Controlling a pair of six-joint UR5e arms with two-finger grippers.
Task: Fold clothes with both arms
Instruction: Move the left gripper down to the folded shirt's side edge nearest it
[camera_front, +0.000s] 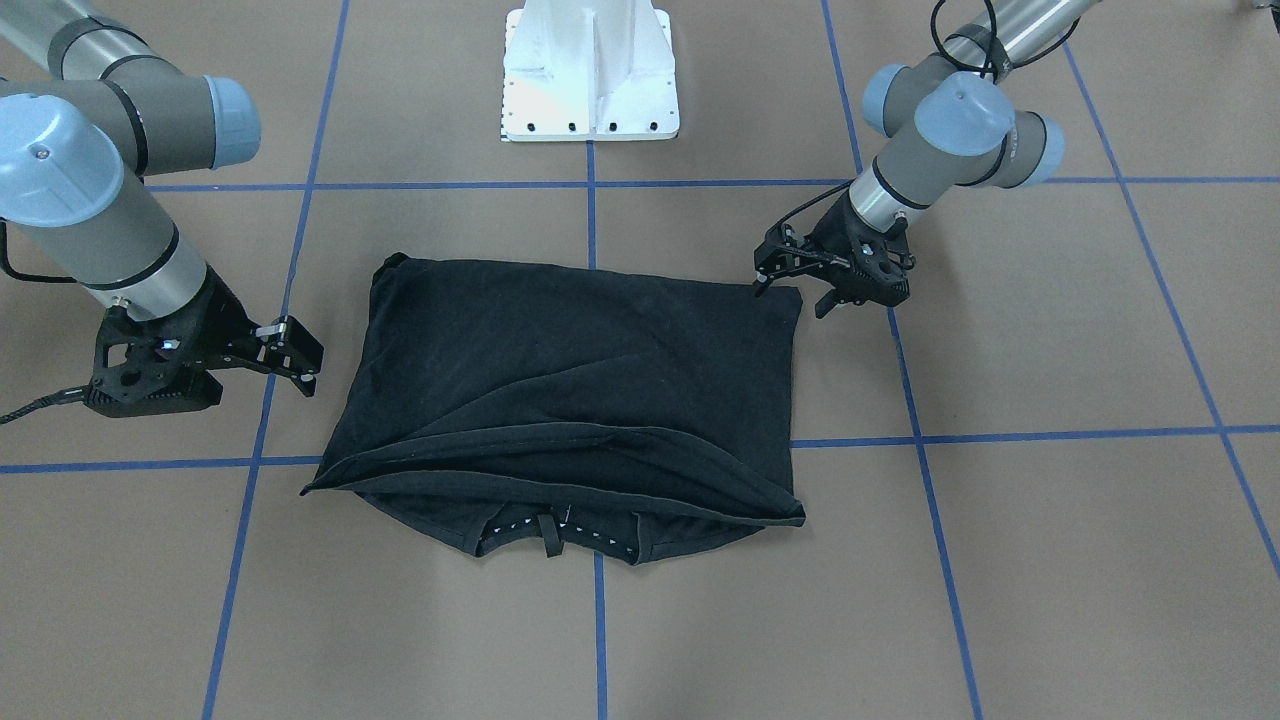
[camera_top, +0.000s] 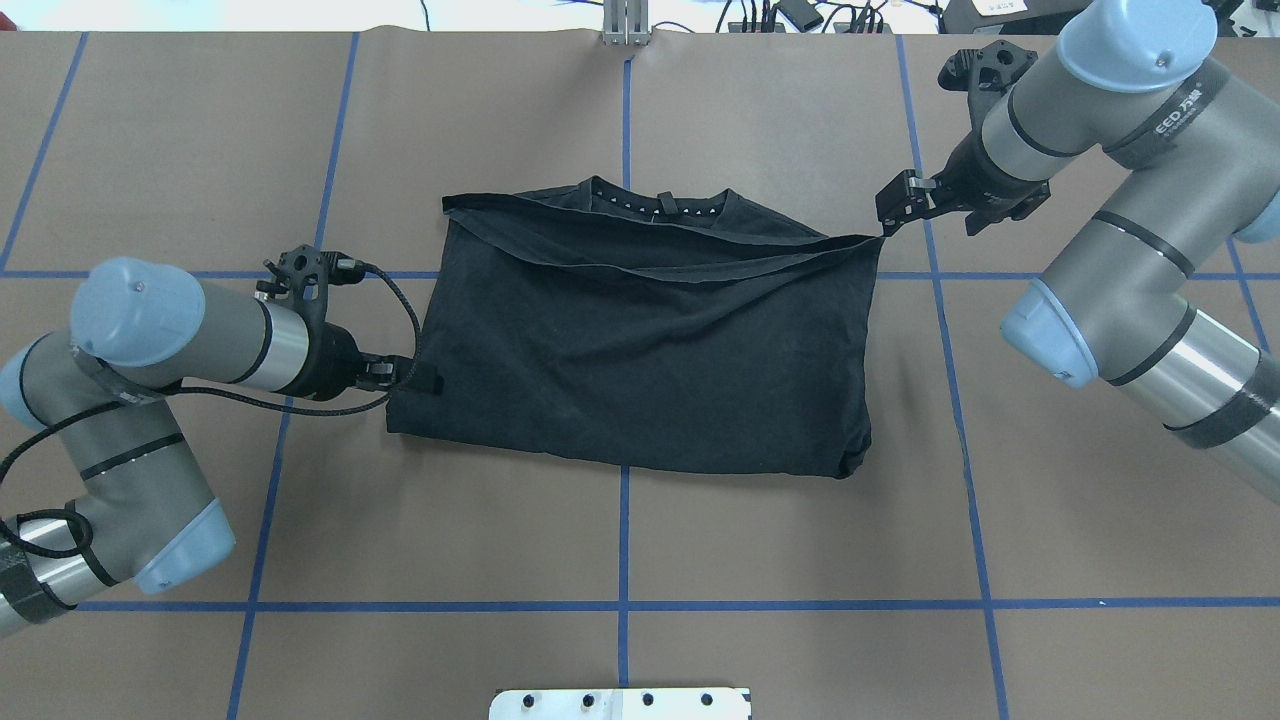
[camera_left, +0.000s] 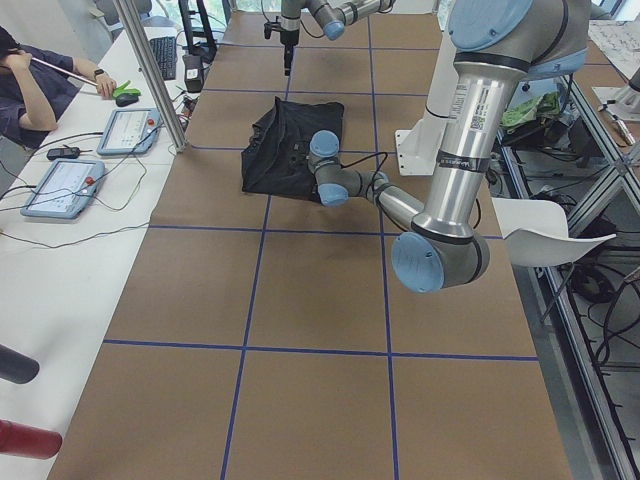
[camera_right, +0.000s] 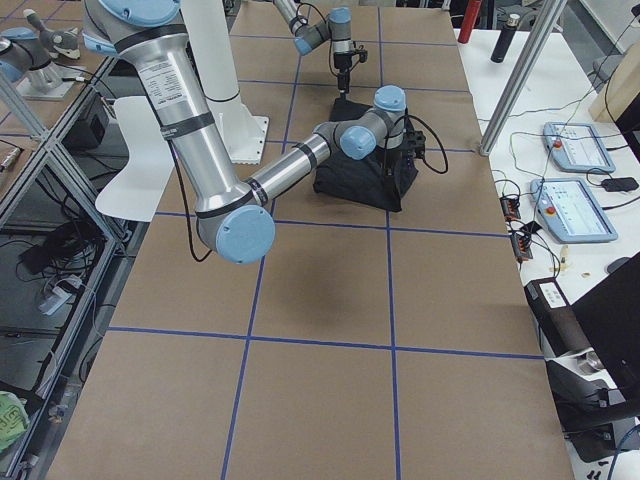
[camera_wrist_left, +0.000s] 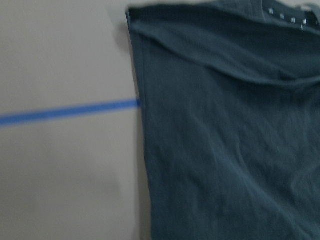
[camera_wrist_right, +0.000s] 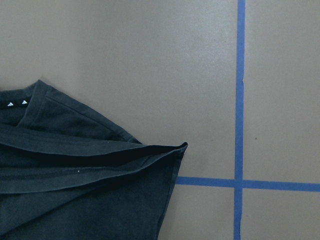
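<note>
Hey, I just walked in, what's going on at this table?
The robot is folding a black T-shirt, which lies folded over on the table. The left gripper hangs open at one corner of it. The right gripper sits just off the opposite side, clear of the cloth. Neither grips the shirt at this moment.

Built of silver-grey tubes, capped light blue at every joint.
Banded in black and trailed by looping black cable (camera_top: 415, 318) on the left arm (camera_top: 200, 330); lettered white across a dark strap (camera_top: 1170, 120) on the right arm (camera_top: 1080, 112).
</note>
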